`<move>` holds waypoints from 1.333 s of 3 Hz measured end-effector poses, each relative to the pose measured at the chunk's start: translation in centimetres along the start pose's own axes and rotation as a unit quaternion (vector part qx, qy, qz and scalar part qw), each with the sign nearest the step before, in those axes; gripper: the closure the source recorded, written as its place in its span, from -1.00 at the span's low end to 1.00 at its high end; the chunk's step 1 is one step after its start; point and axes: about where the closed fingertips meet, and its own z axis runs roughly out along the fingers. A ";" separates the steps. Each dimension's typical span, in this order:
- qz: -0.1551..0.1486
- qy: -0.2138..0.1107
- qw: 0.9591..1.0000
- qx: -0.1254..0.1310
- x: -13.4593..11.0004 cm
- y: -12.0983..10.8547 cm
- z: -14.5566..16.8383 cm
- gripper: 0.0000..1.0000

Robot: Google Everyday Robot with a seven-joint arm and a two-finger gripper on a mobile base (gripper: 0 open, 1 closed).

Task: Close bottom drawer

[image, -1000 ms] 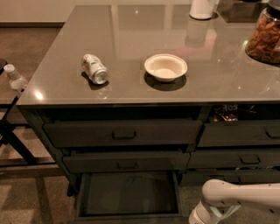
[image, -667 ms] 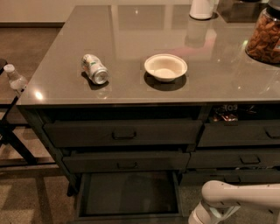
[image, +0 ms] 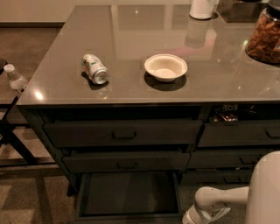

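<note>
The bottom drawer (image: 129, 192) is pulled out at the foot of the dark cabinet, below two shut wide drawers. Its plain dark inside shows and looks empty. Its slim front lies along the bottom edge of the view. My white arm (image: 209, 206) reaches in from the lower right, just right of the open drawer's front corner. It runs out of the bottom of the view, so the gripper itself is out of view below the frame.
On the grey countertop (image: 131, 35) lie a crushed can (image: 94, 69) and a white bowl (image: 165, 67). A jar of nuts (image: 265, 35) and a white container (image: 202, 8) stand at the back right. A folding stand with a bottle (image: 14, 78) stands at the left.
My arm has shifted a little lower at the lower right, and a broad white segment now fills the right edge. The drawer stands as far open as before.
</note>
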 end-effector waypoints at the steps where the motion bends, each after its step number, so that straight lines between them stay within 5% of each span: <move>1: 0.000 0.000 1.000 0.000 0.0 0.0 0.0 1.00; 2: 0.022 0.017 1.000 -0.005 1.0 -1.5 2.9 1.00; 3: 0.029 0.024 0.999 -0.007 0.1 -6.1 8.1 1.00; 4: 0.029 0.022 0.999 -0.006 0.0 -6.4 8.2 1.00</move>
